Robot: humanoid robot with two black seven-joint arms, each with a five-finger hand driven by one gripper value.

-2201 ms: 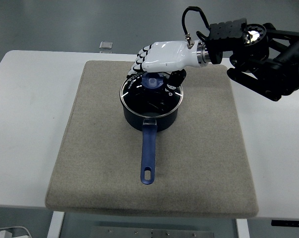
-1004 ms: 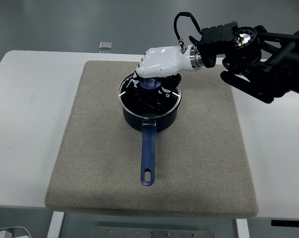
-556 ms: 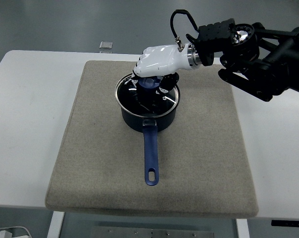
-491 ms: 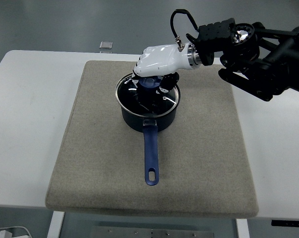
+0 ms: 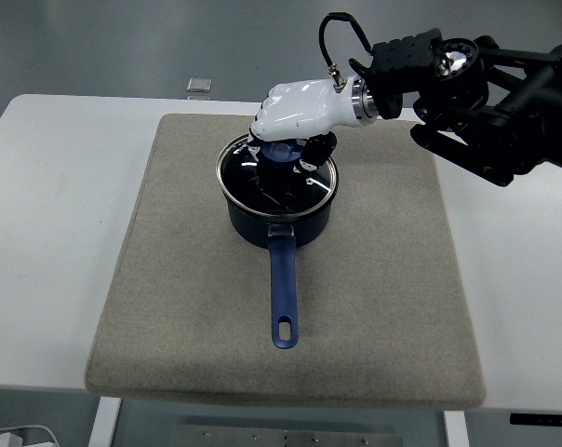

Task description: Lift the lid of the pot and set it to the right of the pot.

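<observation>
Since the earliest frame the right hand (image 5: 290,121) has closed down from above onto the lid's knob (image 5: 283,152), and the pot (image 5: 279,200) has turned a little, so its long blue handle (image 5: 282,293) now angles slightly to the right toward the table's near edge. Over the last half second almost nothing has shifted.

The white, five-fingered right hand reaches in from the upper right on a black arm. Its fingers are curled over the blue knob at the middle of the glass lid (image 5: 277,177), grasping it from above. The lid appears to sit on the dark blue pot (whether its rim has lifted clear cannot be told from this angle). The metal rim of the lid lines up roughly with the pot's rim.

The pot stands on a grey felt mat (image 5: 169,279), in the mat's far half and near its middle from side to side. To the right of the pot the mat is bare up to its right edge, and beyond that the white table (image 5: 518,307) continues. The mat's near edge lies close to the table's near edge.

A small square object (image 5: 198,86) sits at the table's far edge, well apart from the pot.
</observation>
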